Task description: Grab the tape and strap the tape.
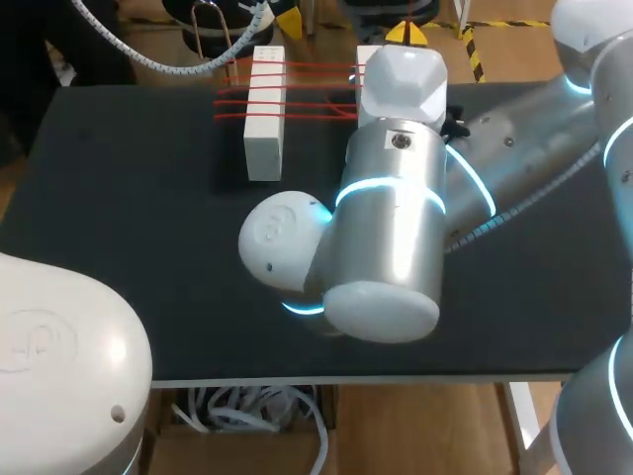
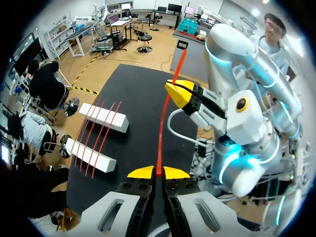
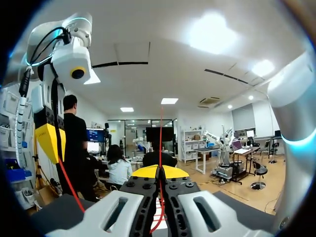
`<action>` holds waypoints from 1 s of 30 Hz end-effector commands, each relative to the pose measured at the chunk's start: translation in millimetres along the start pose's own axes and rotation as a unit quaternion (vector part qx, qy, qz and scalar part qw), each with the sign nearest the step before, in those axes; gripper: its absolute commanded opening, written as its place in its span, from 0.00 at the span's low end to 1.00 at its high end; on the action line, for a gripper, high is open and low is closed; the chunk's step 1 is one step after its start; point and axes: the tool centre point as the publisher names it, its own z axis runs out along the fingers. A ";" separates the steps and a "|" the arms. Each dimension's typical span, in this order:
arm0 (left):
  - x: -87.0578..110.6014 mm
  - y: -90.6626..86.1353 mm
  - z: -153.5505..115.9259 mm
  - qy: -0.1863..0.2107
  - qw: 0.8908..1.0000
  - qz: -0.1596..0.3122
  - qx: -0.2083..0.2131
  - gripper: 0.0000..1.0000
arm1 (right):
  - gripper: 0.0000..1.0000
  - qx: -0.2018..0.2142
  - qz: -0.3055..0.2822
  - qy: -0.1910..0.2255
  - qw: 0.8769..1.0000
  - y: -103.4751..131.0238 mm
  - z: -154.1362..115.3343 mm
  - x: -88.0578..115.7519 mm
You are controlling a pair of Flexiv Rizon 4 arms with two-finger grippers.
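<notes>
Red tape (image 2: 165,128) hangs slack between both claws. The left claw (image 2: 158,172) is closed tight on one end and the right claw (image 3: 159,170) is pinched on the strand. More strands lie across two white blocks (image 1: 265,114) at upper centre, near the black tabletop's (image 1: 129,198) far edge and well apart from its left and near edges.

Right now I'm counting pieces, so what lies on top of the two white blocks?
Several red tape strands cross the tops of both white blocks. In the head view my right arm covers most of one block, hiding its top.
</notes>
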 end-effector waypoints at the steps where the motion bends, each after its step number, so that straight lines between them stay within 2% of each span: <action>1: 0.0 0.0 0.0 0.000 1.000 0.000 -0.001 0.00 | 0.00 -0.001 -0.009 -0.138 0.990 9.1 -18.4 -5.9; 8: 0.0 0.0 0.0 0.000 1.000 0.000 -0.001 0.00 | 0.00 -0.037 -0.029 -0.107 0.993 9.9 -19.8 -11.3; 14: 0.0 0.0 0.0 0.000 1.000 0.000 -0.001 0.00 | 0.00 -0.079 -0.065 -0.093 0.990 7.3 -19.0 -15.9; 30: 0.0 0.0 0.0 0.000 1.000 0.000 -0.001 0.00 | 0.00 -0.096 -0.164 -0.037 0.981 13.4 -19.7 -12.7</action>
